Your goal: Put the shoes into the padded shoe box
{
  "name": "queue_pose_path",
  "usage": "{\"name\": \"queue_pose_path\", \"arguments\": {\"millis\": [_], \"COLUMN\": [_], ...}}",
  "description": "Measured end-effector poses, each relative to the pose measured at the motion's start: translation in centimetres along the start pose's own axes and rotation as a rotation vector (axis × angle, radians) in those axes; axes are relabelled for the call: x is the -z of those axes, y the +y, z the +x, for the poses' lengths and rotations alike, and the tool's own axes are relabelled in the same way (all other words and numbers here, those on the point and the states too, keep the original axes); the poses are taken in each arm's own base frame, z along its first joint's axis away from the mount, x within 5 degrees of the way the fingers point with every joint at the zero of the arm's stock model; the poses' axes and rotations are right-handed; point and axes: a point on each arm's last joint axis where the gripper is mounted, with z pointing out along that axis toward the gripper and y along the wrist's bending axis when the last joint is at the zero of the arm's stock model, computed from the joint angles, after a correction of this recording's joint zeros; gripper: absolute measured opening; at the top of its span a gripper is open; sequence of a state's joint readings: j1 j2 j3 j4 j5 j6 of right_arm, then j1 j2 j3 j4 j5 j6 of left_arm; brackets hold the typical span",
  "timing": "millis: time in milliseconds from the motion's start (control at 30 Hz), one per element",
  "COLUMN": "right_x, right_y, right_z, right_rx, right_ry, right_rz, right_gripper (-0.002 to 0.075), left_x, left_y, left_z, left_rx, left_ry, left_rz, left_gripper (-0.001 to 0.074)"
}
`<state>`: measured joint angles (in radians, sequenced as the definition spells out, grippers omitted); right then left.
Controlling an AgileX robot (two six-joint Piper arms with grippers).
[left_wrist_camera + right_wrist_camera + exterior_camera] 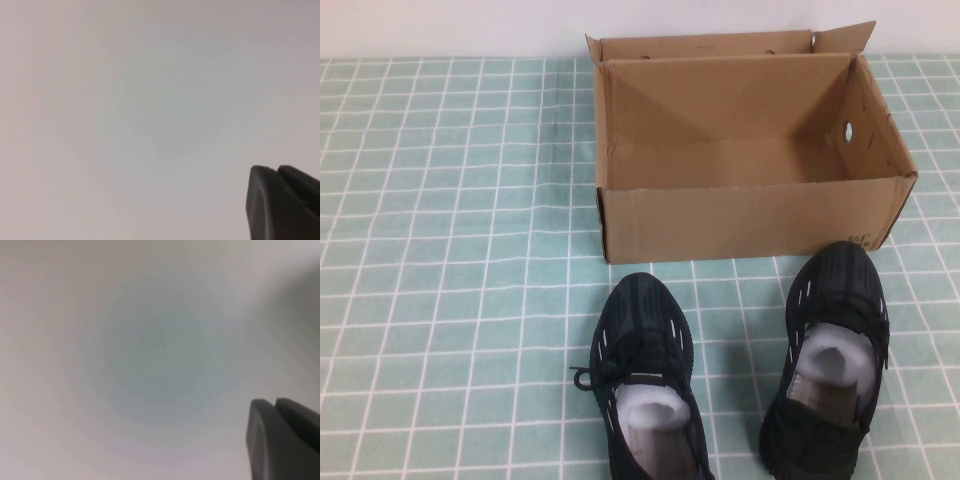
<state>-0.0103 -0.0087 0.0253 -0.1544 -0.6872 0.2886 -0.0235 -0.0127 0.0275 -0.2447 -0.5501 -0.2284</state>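
Nearest the robot, two black knit shoes stand on the green-and-white checked surface (440, 300), toes pointing away. The left shoe (647, 375) has its heel cut off by the lower edge of the high view; its lace trails to one side, and white paper stuffing (652, 410) fills its mouth. The right shoe (830, 360) sits well apart from it, its toe just short of the padded shoe box (750, 222), near the corner with a small dark print too small to read. Beyond them the box stands open and bare inside, flaps up at the back.

Neither arm shows in the high view. Each wrist view shows only a dark corner of its own hand, the left hand (285, 202) and the right hand (284, 437), against a blurred pale background; both are clenched on nothing.
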Motion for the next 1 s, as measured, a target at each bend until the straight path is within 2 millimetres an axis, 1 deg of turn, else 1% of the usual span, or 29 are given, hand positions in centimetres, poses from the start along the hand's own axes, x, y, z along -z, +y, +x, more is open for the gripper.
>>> {"name": "queue_pose_path", "arguments": {"millis": [100,167,267,333,433,533,567,633,700,767,867,933,1000], "right_x": [-0.1,-0.5,-1.6,-2.3,-3.2,-4.0,-4.5,-5.8,-7.3,-8.8,-11.2,-12.1,-12.7], "right_y": [-0.1,-0.1,0.2,0.6,1.2,1.8,2.0,2.2,2.2,2.1,1.5,1.1,0.8], "right_z": [-1.0,-2.3,-5.3,-7.6,-10.7,-13.4,-14.4,-15.6,-16.0,-15.5,-13.7,-12.1,-11.0], "right_rx": [-0.107,-0.168,-0.219,-0.238,-0.271,-0.289,-0.293,-0.298,-0.288,-0.272,-0.203,-0.159,-0.153], "right_ry": [-0.085,-0.142,-0.235,-0.274,-0.281,-0.25,-0.239,-0.152,-0.029,0.125,0.325,0.431,0.496], "right_rz": [0.012,0.018,0.01,0.0,-0.01,-0.005,-0.003,0.024,0.063,0.114,0.173,0.199,0.215], "right_gripper": [-0.0007,-0.0007,-0.0007,-0.0007,-0.0007,-0.0008,-0.0007,-0.0007,-0.0007,-0.0007,-0.0007,-0.0007,-0.0007], "left_x": [0.2,0.3,-0.1,-0.6,-1.2,-1.4,-1.7,-2.6,-3.7,-4.9,-6.5,-7.1,-7.3], "left_y": [-0.5,-0.8,-2.0,-3.2,-5.0,-6.8,-7.2,-8.1,-8.6,-8.9,-8.7,-8.3,-7.9], "left_z": [-1.7,-2.5,-4.2,-5.9,-8.6,-11.7,-12.4,-13.9,-14.6,-14.9,-14.0,-12.8,-11.9], "left_rx": [0.039,0.037,0.019,-0.01,-0.055,-0.079,-0.082,-0.075,-0.068,-0.061,-0.057,-0.069,-0.088], "left_ry": [-0.19,-0.264,-0.314,-0.338,-0.354,-0.391,-0.389,-0.355,-0.261,-0.161,0.027,0.138,0.227], "left_rz": [0.056,0.09,0.142,0.186,0.237,0.273,0.276,0.271,0.239,0.203,0.126,0.079,0.041], "left_gripper": [-0.0004,-0.0004,-0.0004,-0.0004,-0.0004,-0.0004,-0.0004,-0.0004,-0.0004,-0.0004,-0.0004,-0.0004,-0.0004]}}
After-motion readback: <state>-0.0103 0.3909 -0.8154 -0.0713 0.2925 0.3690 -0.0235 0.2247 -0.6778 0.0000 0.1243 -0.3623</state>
